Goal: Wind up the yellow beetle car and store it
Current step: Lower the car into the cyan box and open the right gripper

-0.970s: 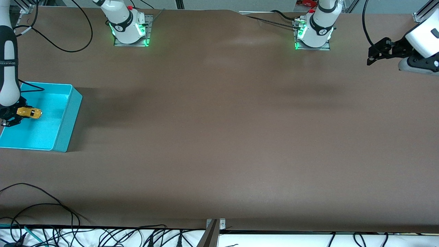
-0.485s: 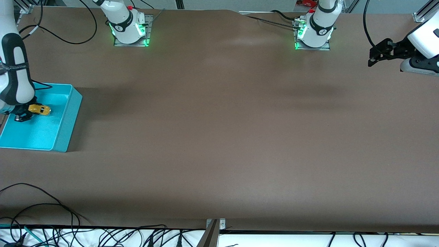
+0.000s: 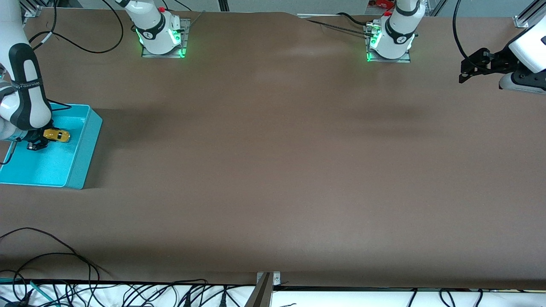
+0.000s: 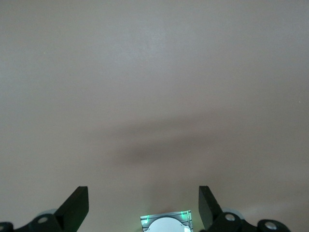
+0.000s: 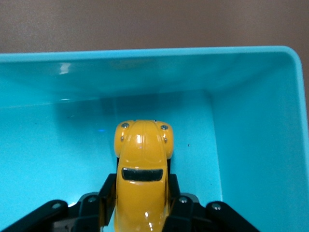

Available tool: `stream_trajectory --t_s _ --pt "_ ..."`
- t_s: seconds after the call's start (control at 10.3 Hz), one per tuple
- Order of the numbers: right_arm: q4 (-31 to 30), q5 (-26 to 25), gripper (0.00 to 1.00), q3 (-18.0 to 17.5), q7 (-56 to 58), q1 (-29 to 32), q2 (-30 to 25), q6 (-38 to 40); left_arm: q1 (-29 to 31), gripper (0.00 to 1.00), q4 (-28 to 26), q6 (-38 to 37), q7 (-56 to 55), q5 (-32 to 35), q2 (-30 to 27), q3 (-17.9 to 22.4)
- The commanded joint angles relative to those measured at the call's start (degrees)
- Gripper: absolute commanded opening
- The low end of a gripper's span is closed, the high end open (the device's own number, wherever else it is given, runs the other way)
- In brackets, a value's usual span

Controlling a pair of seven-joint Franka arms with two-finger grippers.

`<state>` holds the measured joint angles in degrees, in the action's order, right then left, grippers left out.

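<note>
Both arms sit apart: my right gripper point(image 3: 40, 140) clamps the yellow beetle car point(image 5: 142, 179) inside the turquoise bin point(image 3: 83, 149); my left gripper point(image 4: 142, 208) waits, spread wide.

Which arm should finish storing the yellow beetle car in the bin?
The right. Its tool is shut on the yellow beetle car over the turquoise bin, so it likely only needs to release. The left tool waits open at the table's left-arm end.

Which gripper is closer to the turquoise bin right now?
Right. The right gripper is over the turquoise bin, holding the yellow beetle car. The left gripper waits open at the table's opposite end.
</note>
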<state>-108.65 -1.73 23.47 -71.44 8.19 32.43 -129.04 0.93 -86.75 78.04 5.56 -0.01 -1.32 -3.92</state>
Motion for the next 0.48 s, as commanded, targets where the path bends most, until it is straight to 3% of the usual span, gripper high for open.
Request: stream_trajectory --t_s 0.0,0.39 --pt "-0.9 0.2 0.00 -0.1 0.4 0.0 -0.4 -0.8 -0.1 1.00 1.5 -0.2 -0.5 0.8 0.7 -0.1" --pt "-0.9 0.2 0.01 -0.1 0.4 0.0 -0.5 -0.6 0.0 1.00 1.5 -0.2 -0.5 0.8 0.8 -0.1"
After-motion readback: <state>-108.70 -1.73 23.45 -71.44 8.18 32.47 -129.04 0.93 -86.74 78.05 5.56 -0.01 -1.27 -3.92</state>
